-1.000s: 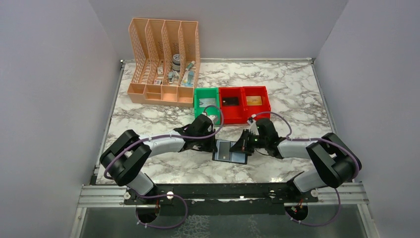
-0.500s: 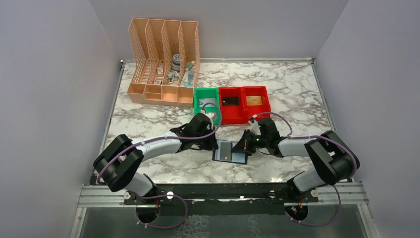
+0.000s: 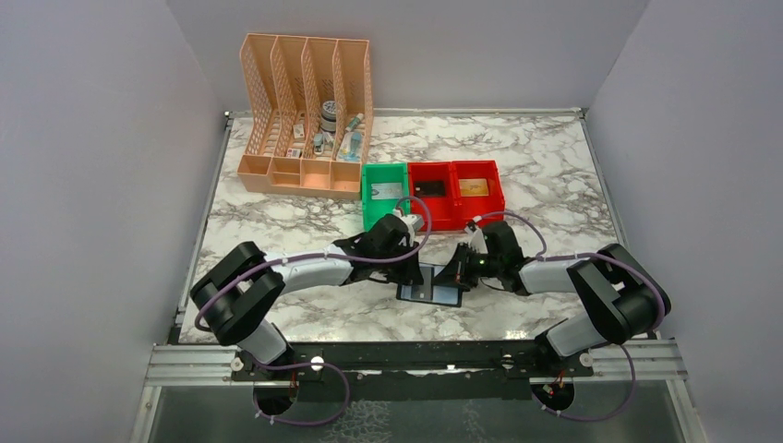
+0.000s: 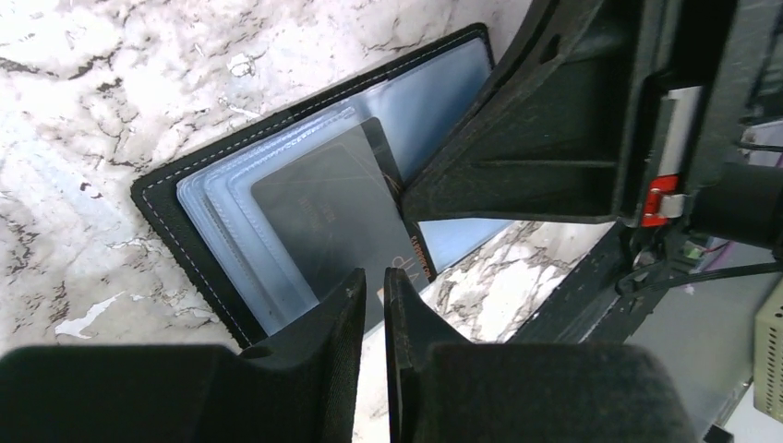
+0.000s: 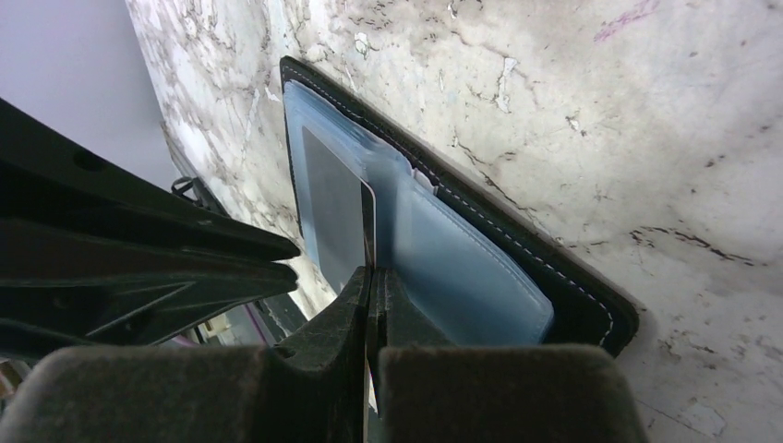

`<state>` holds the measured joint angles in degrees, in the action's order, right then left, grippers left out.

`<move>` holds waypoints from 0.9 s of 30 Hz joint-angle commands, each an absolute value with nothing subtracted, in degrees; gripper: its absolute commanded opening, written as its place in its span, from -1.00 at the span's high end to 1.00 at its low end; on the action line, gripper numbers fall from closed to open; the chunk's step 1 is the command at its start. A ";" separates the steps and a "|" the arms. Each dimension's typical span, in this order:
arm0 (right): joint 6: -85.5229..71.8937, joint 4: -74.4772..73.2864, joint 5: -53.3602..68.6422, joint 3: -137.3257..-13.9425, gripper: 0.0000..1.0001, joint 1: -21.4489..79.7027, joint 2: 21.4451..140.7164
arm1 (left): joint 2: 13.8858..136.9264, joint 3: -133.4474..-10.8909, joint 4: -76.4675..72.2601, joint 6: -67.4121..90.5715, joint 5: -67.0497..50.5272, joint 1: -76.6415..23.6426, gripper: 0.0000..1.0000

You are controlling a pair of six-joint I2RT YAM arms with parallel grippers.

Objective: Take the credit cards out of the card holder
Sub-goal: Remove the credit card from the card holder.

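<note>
The black card holder (image 3: 441, 295) lies open on the marble, its grey-blue sleeves up. In the left wrist view (image 4: 175, 198) a dark credit card (image 4: 323, 212) sticks partly out of the clear sleeves. My right gripper (image 3: 455, 274) is shut on that card's edge (image 5: 334, 203); the thin card runs between its tips (image 5: 371, 277), above the holder's blue panel (image 5: 462, 268). My left gripper (image 3: 415, 269) hovers over the holder's left half, its jaws (image 4: 375, 277) nearly closed with nothing between them. The right gripper's body (image 4: 554, 138) fills that view's upper right.
A peach lattice organizer (image 3: 305, 111) stands at the back left. A green bin (image 3: 383, 189) and two red bins (image 3: 457, 194) sit just behind the grippers; the right one holds a tan card (image 3: 474, 187), the middle one a dark item (image 3: 429, 187).
My left gripper has moved right, over the card holder's left half. My right gripper has stayed at the holder's right side.
</note>
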<state>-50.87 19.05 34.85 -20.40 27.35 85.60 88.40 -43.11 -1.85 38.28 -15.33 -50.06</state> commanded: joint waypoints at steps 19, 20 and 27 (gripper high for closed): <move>-50.77 19.12 36.30 -19.41 0.98 25.96 82.62 | 91.85 -44.90 7.45 37.23 -3.41 -50.63 0.83; -50.86 19.24 36.72 -19.39 0.98 25.92 82.99 | 91.85 -44.88 7.50 37.19 -3.35 -50.63 0.83; -51.94 20.68 36.82 -18.72 0.72 25.66 83.40 | 92.09 -45.11 7.45 36.77 -4.42 -50.64 0.86</move>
<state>-51.13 18.22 35.51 -19.84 26.11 83.46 90.61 -44.58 3.99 38.20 -7.60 -50.70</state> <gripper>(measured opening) 0.075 0.074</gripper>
